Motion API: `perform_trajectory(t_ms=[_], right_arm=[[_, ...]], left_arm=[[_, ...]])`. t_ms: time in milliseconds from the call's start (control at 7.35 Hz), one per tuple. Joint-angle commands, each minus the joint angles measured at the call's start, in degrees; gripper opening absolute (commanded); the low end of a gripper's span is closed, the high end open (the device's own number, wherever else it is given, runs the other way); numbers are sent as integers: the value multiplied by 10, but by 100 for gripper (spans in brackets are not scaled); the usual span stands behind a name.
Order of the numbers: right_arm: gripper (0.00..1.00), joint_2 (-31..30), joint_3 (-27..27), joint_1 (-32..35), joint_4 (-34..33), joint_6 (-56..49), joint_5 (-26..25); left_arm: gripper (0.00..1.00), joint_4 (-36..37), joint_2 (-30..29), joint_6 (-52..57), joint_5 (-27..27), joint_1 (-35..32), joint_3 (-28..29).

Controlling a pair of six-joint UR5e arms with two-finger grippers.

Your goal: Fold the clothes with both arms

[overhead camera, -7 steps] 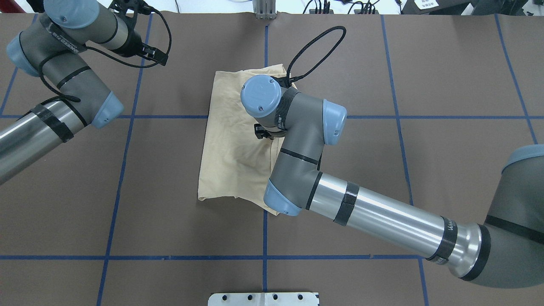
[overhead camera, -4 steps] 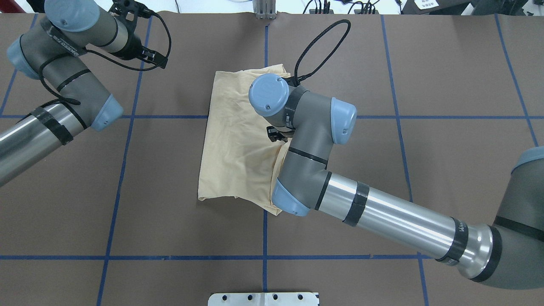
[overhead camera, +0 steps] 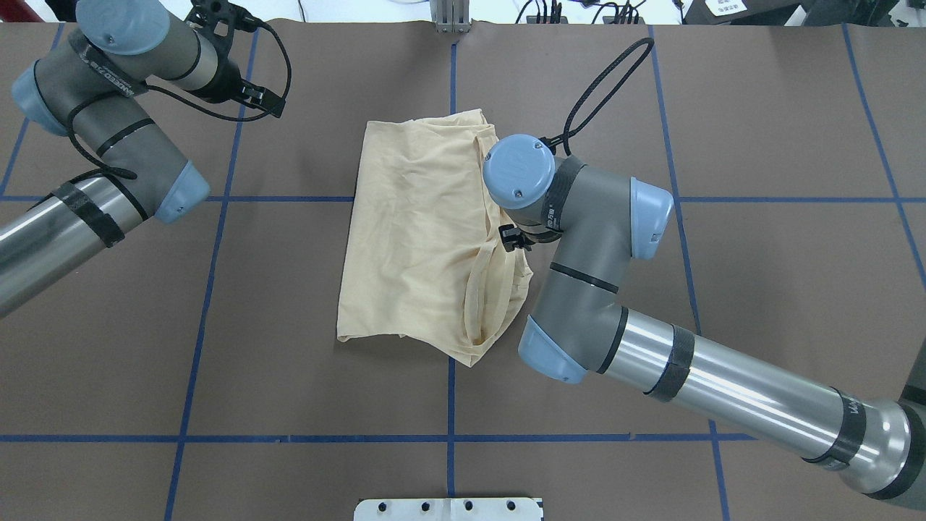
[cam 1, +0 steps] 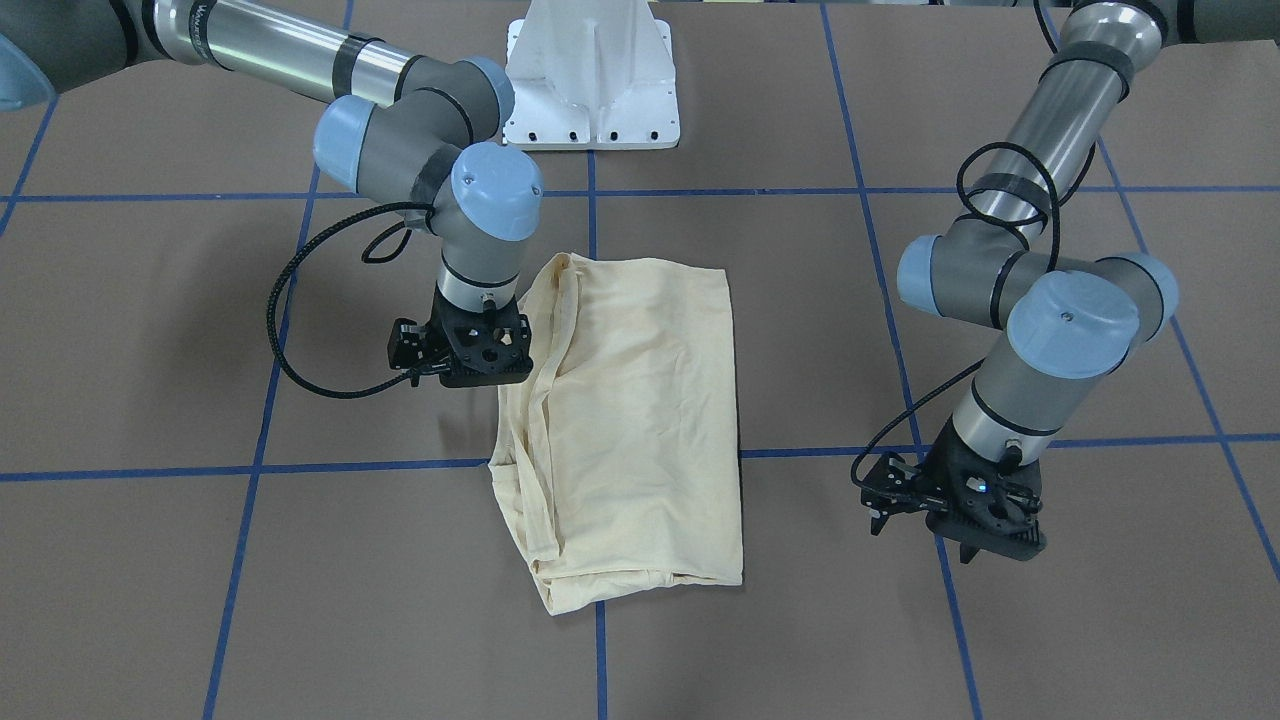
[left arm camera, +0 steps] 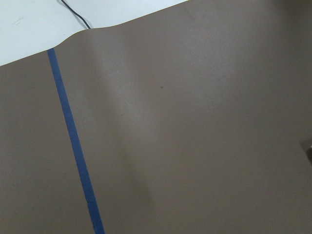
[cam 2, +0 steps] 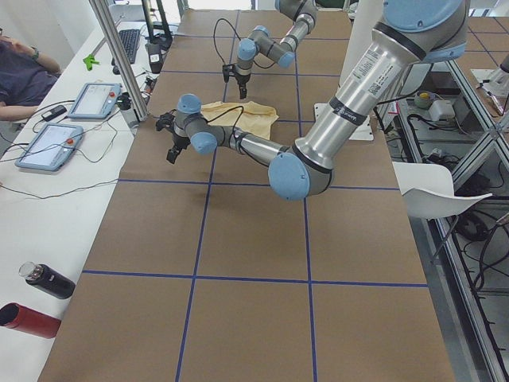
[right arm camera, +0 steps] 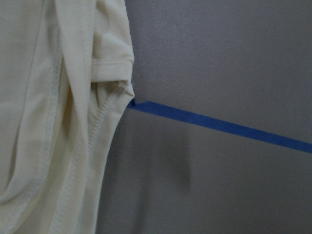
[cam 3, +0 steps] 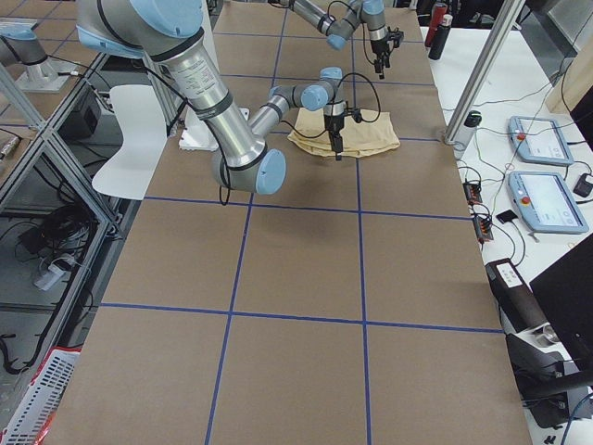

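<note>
Plainly, the right gripper (cam 1: 478,365) points straight down at the right edge of the T-shirt (cam 1: 640,420), just above the table (cam 1: 200,560). No cloth shows in it, and whether its jaws are apart or closed cannot be told. The folded shirt lies at the table's middle, its long axis running away from the robot, with layered hems bunched on the right. The right arm (overhead camera: 723,376) reaches in with its wrist bent. The left gripper (cam 1: 975,530) hangs over bare table well apart from the shirt, and its opening is equally unclear.
</note>
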Motion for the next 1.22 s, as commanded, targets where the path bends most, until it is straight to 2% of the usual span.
perform_trajectory(t_ms=[0, 272, 408, 544, 952, 1088], right_arm=[[99, 32, -1, -3, 6, 48, 2], [99, 53, -6, -48, 4, 140, 2], [99, 69, -33, -65, 3, 166, 1], [98, 83, -57, -75, 2, 175, -1], [98, 79, -61, -87, -12, 175, 0], [98, 83, -58, -87, -43, 166, 0]], left_arm=[[100, 0, 0, 0, 0, 0, 0], [100, -1, 0, 1, 0, 1, 0], [100, -1, 0, 0, 0, 1, 0], [100, -8, 3, 0, 0, 2, 0], [100, -15, 5, -1, 0, 3, 0], [100, -15, 7, -1, 0, 3, 0]])
